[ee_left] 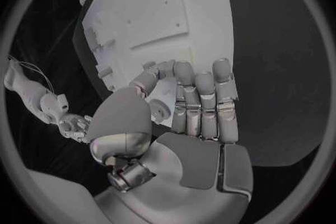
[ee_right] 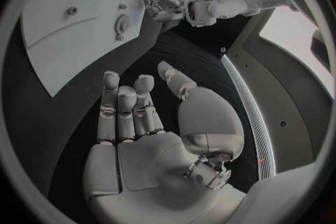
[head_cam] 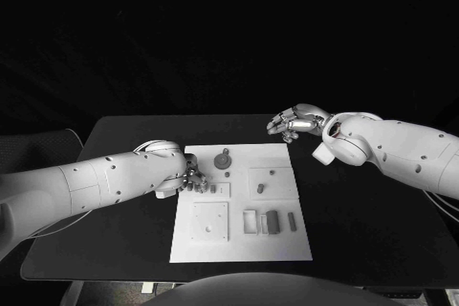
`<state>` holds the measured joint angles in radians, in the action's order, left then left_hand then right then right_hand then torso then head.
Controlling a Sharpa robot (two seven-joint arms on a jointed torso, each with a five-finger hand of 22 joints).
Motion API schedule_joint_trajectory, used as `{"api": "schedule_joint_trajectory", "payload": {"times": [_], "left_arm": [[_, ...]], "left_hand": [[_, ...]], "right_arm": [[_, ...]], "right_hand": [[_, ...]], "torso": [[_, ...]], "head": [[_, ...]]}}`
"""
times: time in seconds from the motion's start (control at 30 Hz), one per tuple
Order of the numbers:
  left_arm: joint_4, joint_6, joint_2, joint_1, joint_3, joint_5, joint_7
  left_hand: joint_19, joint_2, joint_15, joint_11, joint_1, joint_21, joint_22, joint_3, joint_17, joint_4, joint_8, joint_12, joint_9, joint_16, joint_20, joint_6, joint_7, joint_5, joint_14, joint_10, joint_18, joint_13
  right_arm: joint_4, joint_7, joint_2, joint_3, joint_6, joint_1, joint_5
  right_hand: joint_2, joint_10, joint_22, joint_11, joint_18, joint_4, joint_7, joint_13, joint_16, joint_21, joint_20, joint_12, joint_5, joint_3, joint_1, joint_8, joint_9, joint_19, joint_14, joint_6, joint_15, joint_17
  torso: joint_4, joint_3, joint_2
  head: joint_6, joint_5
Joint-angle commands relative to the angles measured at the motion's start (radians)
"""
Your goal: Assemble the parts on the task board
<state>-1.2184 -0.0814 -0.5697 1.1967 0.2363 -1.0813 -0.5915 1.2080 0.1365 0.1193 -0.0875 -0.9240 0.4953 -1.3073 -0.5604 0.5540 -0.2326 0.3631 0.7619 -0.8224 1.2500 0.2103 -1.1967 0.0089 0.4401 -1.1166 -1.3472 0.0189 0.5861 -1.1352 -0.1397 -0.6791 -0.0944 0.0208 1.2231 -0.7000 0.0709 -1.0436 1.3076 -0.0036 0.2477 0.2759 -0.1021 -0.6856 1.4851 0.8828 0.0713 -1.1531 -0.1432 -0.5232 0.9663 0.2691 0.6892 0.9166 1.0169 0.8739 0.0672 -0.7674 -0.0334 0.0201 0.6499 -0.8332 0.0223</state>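
The left hand [head_cam: 192,180] rests on the left edge of the task board [head_cam: 239,253], about level with the board's middle, and it is the hand nearer the parts. Its fingers lie close together and curled over the white plate; whether they pinch a small part I cannot tell. Just beyond its fingertips sits a small dark block [head_cam: 220,190]. Toward the board's far edge lies one round gear-like part [head_cam: 223,161]. Right of the hand, one short peg [head_cam: 261,186] stands in a raised block. Toward the board's near edge, two dark bars [head_cam: 272,221] lie side by side, long axes running near to far. So I count at least five loose parts. The right hand [head_cam: 294,122] hovers off the board's far right corner, fingers curled in loosely, holding nothing
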Motion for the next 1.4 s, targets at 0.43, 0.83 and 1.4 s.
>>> {"api": "schedule_joint_trajectory", "payload": {"times": [0.43, 0.83, 1.4], "left_arm": [[0.003, -0.011, -0.004, -0.001, 0.000, 0.010, 0.004], [0.001, 0.019, -0.013, -0.001, 0.000, 0.019, 0.006], [-0.031, 0.143, -0.072, 0.005, -0.011, 0.112, 0.052]], "left_hand": [[-0.012, 0.060, 0.002, 0.001, 0.045, -0.003, -0.017, -0.013, -0.006, 0.125, -0.005, 0.008, -0.010, 0.002, 0.006, 0.028, 0.009, -0.310, 0.011, 0.026, 0.016, -0.003], [-0.019, 0.062, 0.005, 0.000, 0.094, -0.003, -0.019, 0.049, -0.004, 0.158, -0.003, 0.020, -0.018, 0.012, 0.009, 0.033, 0.008, -0.380, 0.019, 0.034, 0.017, 0.000], [-0.030, 0.010, 0.006, 0.005, 0.061, -0.010, -0.016, 0.072, -0.012, 0.119, -0.011, 0.018, -0.016, 0.006, 0.008, 0.046, 0.014, -0.355, 0.030, 0.048, 0.015, -0.005]], "right_arm": [[-0.001, -0.005, -0.002, 0.000, -0.015, -0.001, -0.001], [-0.001, -0.005, -0.003, 0.000, -0.014, -0.001, -0.001], [0.001, -0.005, -0.005, 0.000, -0.013, -0.001, -0.001]], "right_hand": [[0.000, 0.170, 0.016, 0.038, 0.014, -0.004, -0.040, 0.002, -0.004, -0.004, 0.002, -0.004, 0.001, -0.001, -0.009, -0.006, -0.001, 0.006, -0.006, 0.045, 0.002, 0.002], [0.000, 0.170, 0.016, 0.038, 0.014, -0.004, -0.040, 0.002, -0.004, -0.004, 0.002, -0.005, 0.001, -0.001, -0.009, -0.007, -0.001, 0.006, -0.006, 0.044, 0.002, 0.002], [0.000, 0.170, 0.016, 0.038, 0.014, -0.003, -0.040, 0.003, -0.004, -0.004, 0.002, -0.005, 0.001, -0.001, -0.008, -0.007, -0.002, 0.006, -0.006, 0.044, 0.002, 0.002]], "torso": [[-0.0005, -0.0003, 0.000], [-0.0007, -0.0005, 0.000], [-0.0010, -0.0005, -0.001]], "head": [[0.000, -0.002], [0.002, -0.004], [0.009, -0.007]]}}
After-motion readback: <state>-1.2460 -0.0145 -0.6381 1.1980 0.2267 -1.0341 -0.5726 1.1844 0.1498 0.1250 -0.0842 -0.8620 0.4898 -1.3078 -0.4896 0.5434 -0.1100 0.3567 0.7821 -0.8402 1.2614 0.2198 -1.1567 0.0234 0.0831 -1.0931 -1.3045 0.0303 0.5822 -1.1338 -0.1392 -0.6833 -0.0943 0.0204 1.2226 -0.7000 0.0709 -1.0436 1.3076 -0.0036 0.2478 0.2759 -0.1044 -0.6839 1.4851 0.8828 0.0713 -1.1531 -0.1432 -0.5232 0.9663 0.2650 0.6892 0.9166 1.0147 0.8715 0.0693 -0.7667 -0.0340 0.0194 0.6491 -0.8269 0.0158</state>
